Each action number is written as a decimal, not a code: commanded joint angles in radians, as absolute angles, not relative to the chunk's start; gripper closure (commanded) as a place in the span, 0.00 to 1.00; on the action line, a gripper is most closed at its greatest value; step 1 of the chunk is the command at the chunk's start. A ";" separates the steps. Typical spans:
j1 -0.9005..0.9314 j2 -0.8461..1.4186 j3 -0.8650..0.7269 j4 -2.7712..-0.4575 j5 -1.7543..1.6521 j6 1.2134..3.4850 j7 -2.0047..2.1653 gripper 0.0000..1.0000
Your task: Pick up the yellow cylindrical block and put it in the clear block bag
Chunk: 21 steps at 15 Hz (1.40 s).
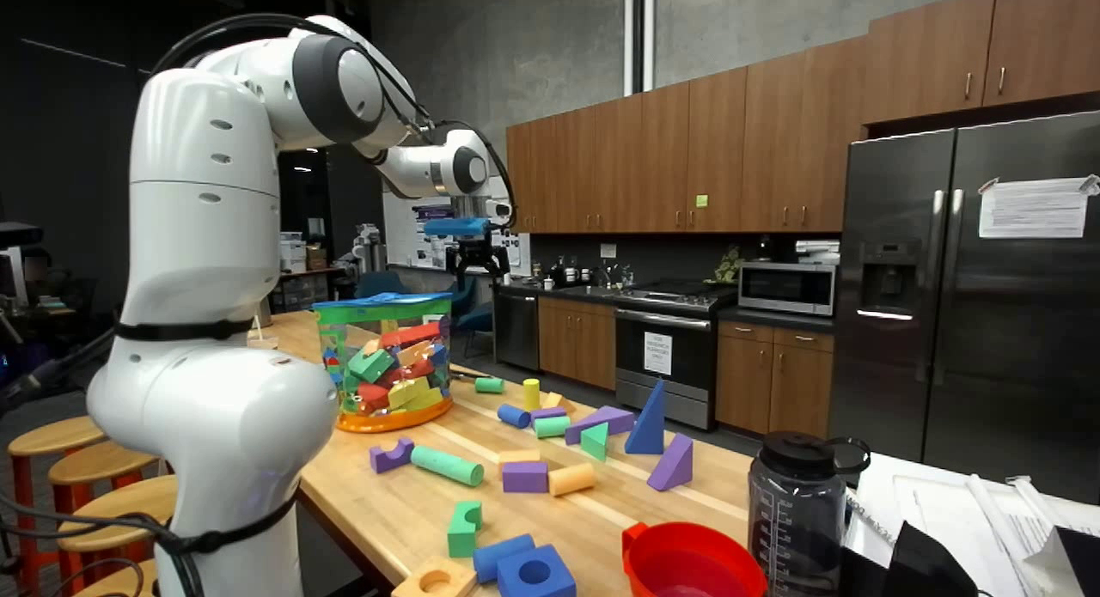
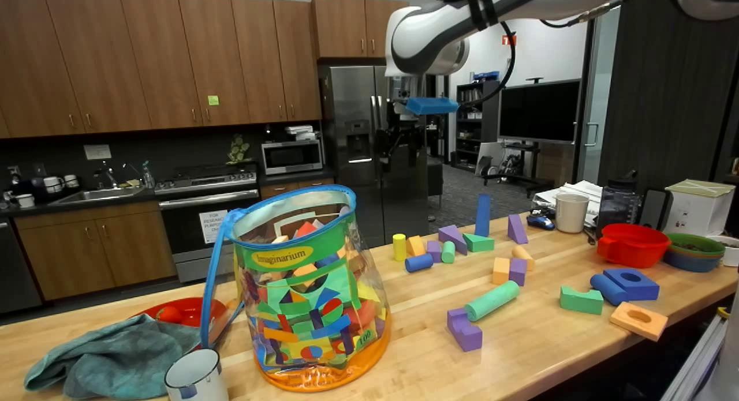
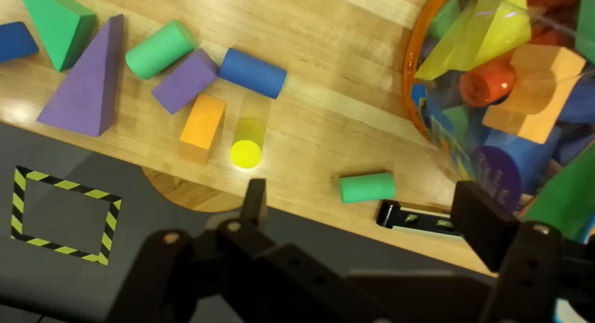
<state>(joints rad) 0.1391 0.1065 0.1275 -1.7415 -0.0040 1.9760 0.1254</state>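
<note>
The yellow cylindrical block stands upright on the wooden table near its edge, in both exterior views [image 1: 531, 394] [image 2: 399, 247] and in the wrist view [image 3: 247, 146]. The clear block bag, full of multicoloured blocks, stands on the table in both exterior views [image 1: 326, 322] [image 2: 262, 280]; its side shows at the right of the wrist view [image 3: 411, 72]. My gripper [image 3: 360, 188] is open and empty. It hangs high above the table in both exterior views [image 1: 477, 271] [image 2: 399, 150]. In the wrist view the yellow block lies ahead of the left finger.
Close to the yellow block are an orange block [image 3: 202, 122], a blue cylinder [image 3: 252, 73] and a purple block [image 3: 185, 81]. A green cylinder [image 3: 367, 187] and a black level [image 3: 420, 219] lie near the table edge. A red bowl [image 2: 632, 245] and a dark bottle [image 1: 795, 511] stand further along.
</note>
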 commanded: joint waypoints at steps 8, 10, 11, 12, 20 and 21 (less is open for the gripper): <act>0.104 0.246 0.038 -1.712 -0.173 2.041 0.197 0.00; 0.110 0.264 0.037 -1.711 -0.185 2.033 0.202 0.00; 0.112 0.275 0.038 -1.710 -0.186 2.034 0.202 0.00; 0.116 0.281 0.039 -1.709 -0.188 2.030 0.203 0.00; 0.149 0.309 0.044 -1.708 -0.192 2.020 0.197 0.00; 0.152 0.302 0.046 -1.705 -0.189 2.002 0.194 0.00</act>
